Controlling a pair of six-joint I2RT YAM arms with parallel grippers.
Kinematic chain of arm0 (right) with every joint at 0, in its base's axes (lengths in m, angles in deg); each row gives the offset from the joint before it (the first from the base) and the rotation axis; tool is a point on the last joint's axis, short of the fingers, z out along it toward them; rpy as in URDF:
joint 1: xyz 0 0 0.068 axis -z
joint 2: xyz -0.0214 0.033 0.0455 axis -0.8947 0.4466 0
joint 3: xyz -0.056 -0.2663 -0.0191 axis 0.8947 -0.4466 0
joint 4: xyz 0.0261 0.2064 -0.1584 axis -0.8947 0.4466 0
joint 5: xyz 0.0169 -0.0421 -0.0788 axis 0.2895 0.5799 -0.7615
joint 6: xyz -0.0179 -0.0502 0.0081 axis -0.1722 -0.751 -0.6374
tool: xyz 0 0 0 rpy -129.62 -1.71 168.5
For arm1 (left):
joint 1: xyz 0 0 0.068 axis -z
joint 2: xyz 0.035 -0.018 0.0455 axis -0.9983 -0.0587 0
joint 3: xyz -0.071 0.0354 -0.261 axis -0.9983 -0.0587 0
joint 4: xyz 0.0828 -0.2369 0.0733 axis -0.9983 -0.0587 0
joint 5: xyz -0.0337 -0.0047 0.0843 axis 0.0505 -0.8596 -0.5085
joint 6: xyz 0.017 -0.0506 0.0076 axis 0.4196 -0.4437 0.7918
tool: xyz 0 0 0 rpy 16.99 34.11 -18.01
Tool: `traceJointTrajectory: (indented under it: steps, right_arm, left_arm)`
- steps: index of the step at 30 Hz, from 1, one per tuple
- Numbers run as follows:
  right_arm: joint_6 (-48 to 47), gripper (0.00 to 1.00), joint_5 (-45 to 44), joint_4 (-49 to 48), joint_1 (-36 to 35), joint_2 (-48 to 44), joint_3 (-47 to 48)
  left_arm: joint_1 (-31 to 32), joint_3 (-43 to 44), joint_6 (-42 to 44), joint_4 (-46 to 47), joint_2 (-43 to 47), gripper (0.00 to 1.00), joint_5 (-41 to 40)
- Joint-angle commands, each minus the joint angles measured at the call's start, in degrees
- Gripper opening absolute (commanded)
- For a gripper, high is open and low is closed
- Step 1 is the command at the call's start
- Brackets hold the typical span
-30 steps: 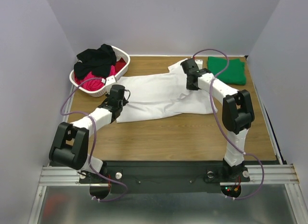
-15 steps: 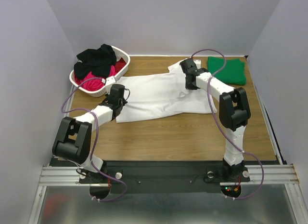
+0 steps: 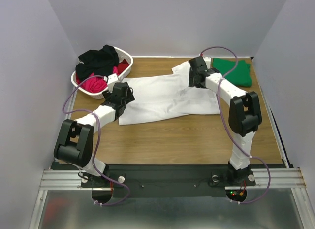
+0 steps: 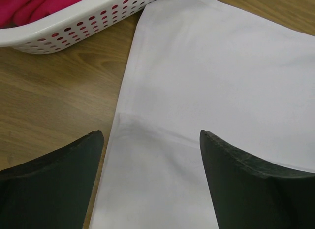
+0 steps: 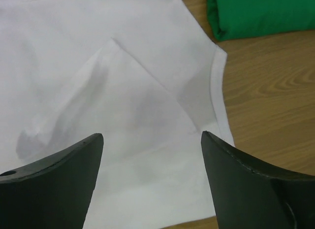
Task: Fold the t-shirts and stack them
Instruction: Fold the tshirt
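A large white t-shirt (image 3: 165,96) lies spread across the middle of the table, folded over on itself. My left gripper (image 3: 124,91) hovers over its left edge (image 4: 162,155), open with nothing between its fingers (image 4: 59,184). Over the shirt's upper right part (image 5: 147,120), by the neckline, my right gripper (image 3: 197,74) is open too and holds nothing. A folded green t-shirt (image 3: 232,71) rests at the back right (image 5: 261,12). Black (image 3: 98,59) and pink-red (image 3: 93,83) t-shirts are heaped in the basket.
A white lattice basket (image 3: 112,86) stands at the back left, close to my left gripper, and its wall (image 4: 83,27) shows in the left wrist view. Grey walls close in the table on three sides. Bare wood (image 3: 187,138) runs along the near side.
Both grippers have opened and let go of the white t-shirt. Each has stayed at about the same height, and the shirt now lies flat.
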Motion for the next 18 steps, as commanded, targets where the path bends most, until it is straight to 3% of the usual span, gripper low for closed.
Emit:
traceJointTrajectory:
  steps: [1, 10, 18]
  right_arm:
    - [-0.19, 0.88, -1.85, -3.45, 1.46, -9.12, -5.29]
    - [2.1, 0.88, 8.07, -7.93, 9.01, -21.25, -26.8]
    - [1.39, 0.85, 15.29, -12.15, 12.27, -24.42, -33.77]
  left_arm:
    - [1.6, 1.85, 0.51, 1.89, 4.18, 0.94, -2.22]
    - [6.35, -5.34, -2.92, 7.23, 5.07, 0.97, 7.0]
    - [6.44, -9.75, -5.55, 11.55, 2.79, 0.98, 12.63]
